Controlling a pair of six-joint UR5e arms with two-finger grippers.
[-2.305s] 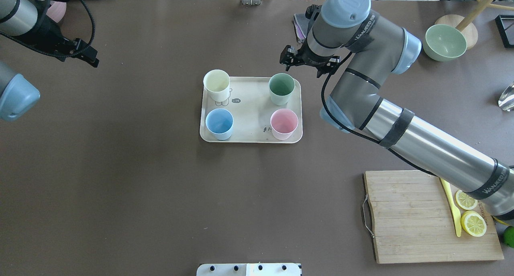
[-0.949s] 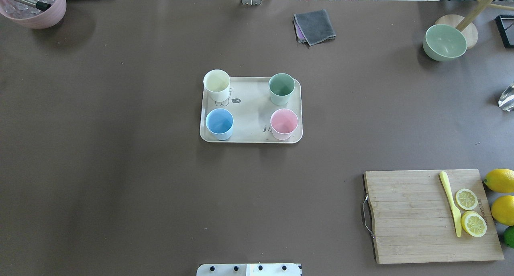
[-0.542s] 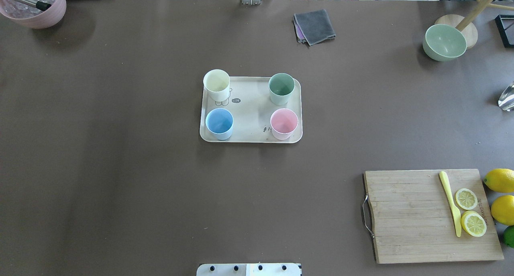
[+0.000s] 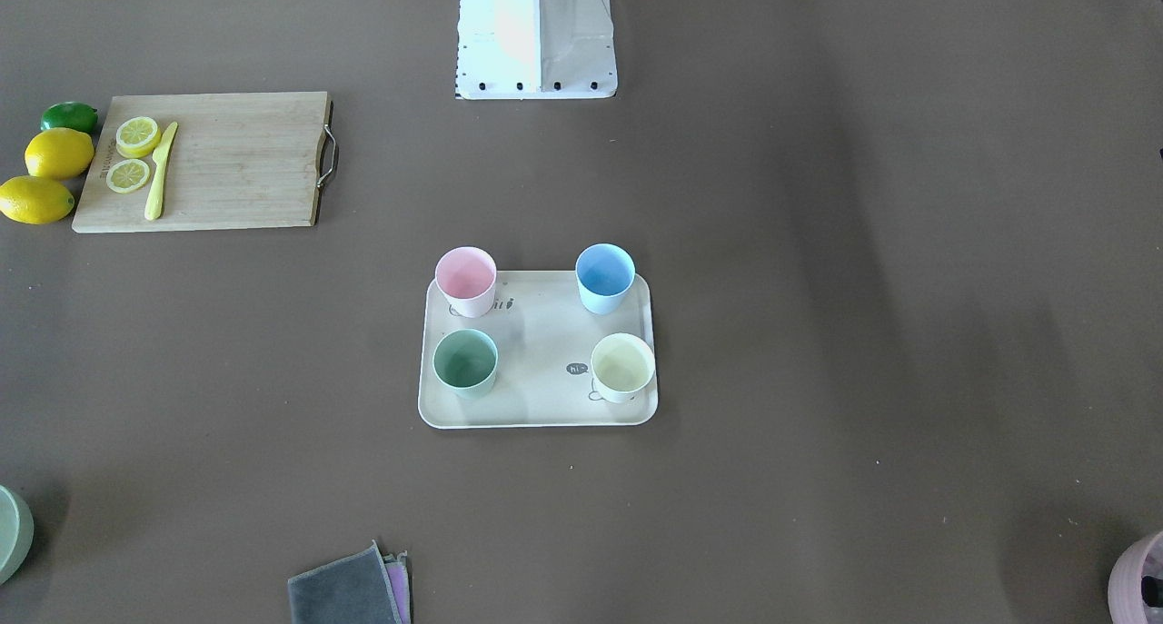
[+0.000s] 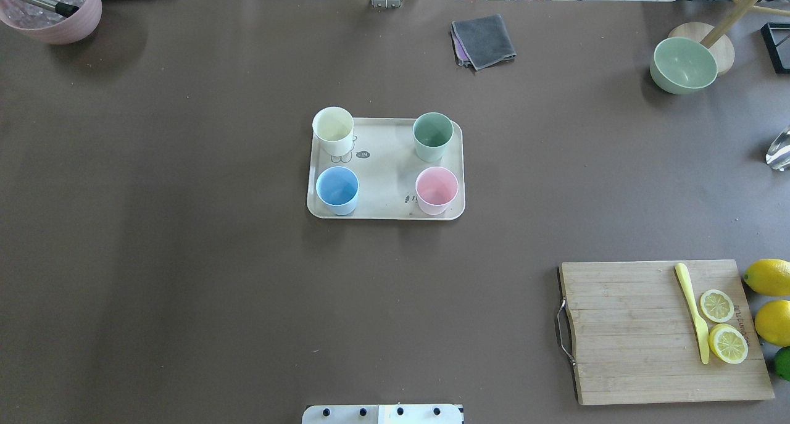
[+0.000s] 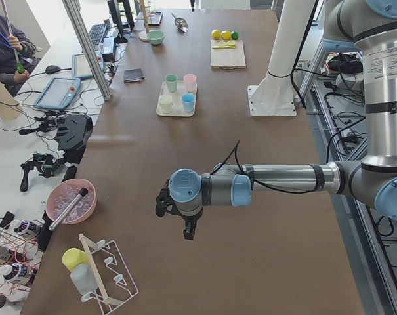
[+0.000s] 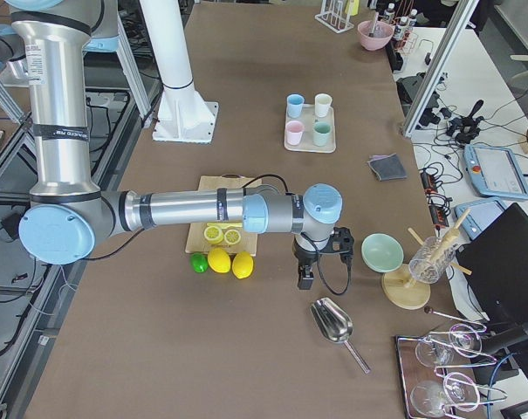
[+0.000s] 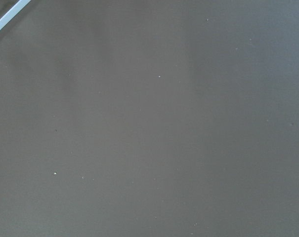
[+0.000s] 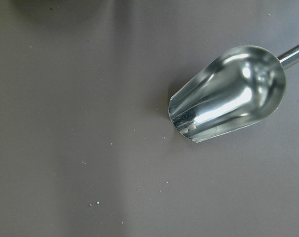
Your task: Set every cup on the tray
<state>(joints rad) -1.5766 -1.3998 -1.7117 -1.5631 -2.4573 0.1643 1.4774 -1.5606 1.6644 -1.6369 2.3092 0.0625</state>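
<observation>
The beige tray [image 5: 386, 177] lies mid-table with all four cups upright on it. The cream cup [image 5: 333, 131] and the green cup [image 5: 432, 136] stand at its far corners, the blue cup [image 5: 337, 190] and the pink cup [image 5: 436, 190] at its near corners. The front-facing view shows the same tray [image 4: 545, 333]. Neither arm shows in the overhead view. The left gripper [image 6: 188, 230] hangs over bare table far from the tray, and I cannot tell whether it is open or closed. The right gripper [image 7: 305, 278] hangs near a metal scoop, and I cannot tell whether it is open or closed either.
A wooden cutting board [image 5: 623, 331] with lemon slices and a yellow knife [image 5: 692, 310] lies near right, beside whole lemons [image 5: 768, 276]. A green bowl [image 5: 683, 65], a grey cloth [image 5: 483, 40] and a mauve container [image 5: 52, 13] sit along the far edge. A metal scoop [image 9: 228, 94] lies under the right wrist.
Both arms, over the table 2.3 s ago with the right gripper just beyond the green cup, have left the overhead view. The cups and tray have not moved.
</observation>
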